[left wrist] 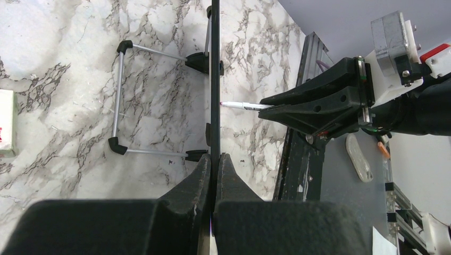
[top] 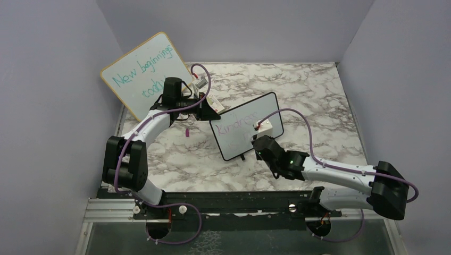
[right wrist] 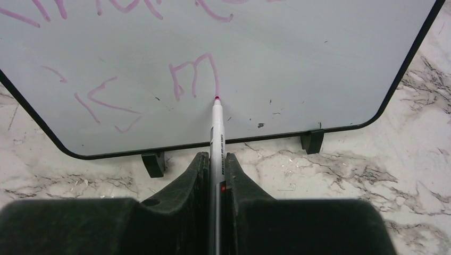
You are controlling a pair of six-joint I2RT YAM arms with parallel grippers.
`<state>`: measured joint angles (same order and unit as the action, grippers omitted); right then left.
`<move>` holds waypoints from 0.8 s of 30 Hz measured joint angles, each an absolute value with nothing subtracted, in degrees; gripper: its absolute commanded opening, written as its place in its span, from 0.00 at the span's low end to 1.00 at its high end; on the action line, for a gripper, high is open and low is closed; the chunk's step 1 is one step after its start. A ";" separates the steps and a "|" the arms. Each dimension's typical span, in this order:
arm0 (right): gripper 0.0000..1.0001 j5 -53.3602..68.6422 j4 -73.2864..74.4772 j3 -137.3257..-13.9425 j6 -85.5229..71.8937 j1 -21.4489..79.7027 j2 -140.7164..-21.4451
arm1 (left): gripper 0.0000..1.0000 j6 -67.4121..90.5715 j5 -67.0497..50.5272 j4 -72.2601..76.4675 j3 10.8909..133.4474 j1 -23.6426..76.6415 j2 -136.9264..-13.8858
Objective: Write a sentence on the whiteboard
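Right wrist view: my right gripper (right wrist: pixel 216 159) clamped tight on marker (right wrist: pixel 217 127), tip touching whiteboard (right wrist: pixel 298 64) at end of "m" stroke, second line of sentence (right wrist: pixel 194 78). Left gripper (left wrist: pixel 214 160) pinches board edge; I judge this braces it against pen pressure. Board stands on feet at middle of table (top: pixel 319 101). Right arm reaches low, forearm angled inward; left arm extends forward, wrist bent toward board.
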<state>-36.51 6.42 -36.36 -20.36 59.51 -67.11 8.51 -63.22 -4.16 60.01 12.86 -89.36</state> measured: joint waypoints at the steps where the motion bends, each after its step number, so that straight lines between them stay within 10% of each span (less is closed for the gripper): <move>1: 0.00 -36.36 6.66 -36.36 -20.36 59.51 -67.07 | 0.00 8.54 -63.24 -4.16 60.01 12.86 -89.36; 24: 0.00 -36.93 4.71 -35.40 -16.62 56.86 -60.80 | 0.00 8.56 -63.33 -4.19 60.01 12.86 -89.36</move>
<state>-36.93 4.71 -35.40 -16.62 56.86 -60.80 8.56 -63.33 -4.19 60.01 12.86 -89.36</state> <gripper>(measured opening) 0.164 0.019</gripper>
